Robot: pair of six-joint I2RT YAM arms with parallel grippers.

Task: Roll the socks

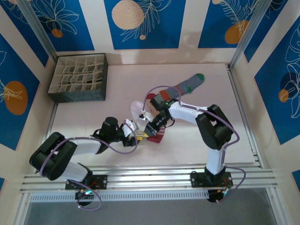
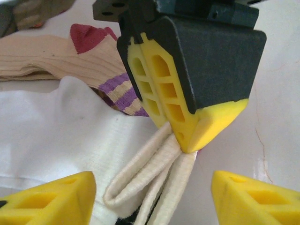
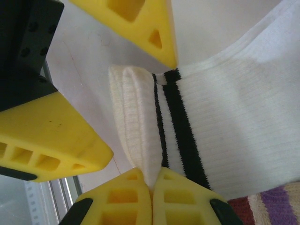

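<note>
The white sock (image 3: 243, 112) with dark cuff stripes lies mid-table, its cuff (image 2: 145, 176) folded over. My right gripper (image 3: 152, 180) is shut on that folded cuff edge, its fingers (image 2: 178, 103) pinching it from above. My left gripper (image 2: 152, 187) is open, one finger (image 2: 47, 201) on either side of the folded cuff without touching it. In the top view both grippers, left (image 1: 137, 133) and right (image 1: 150, 129), meet over the socks. The peach sock (image 2: 42, 56) with a maroon heel and purple stripes lies partly under the white one. The grey-blue sock (image 1: 190, 84) lies apart at the back.
A grey divided organiser box (image 1: 77, 77) stands at the back left. Aluminium rails (image 1: 154, 173) run along the near edge, and patterned walls close in the table on three sides.
</note>
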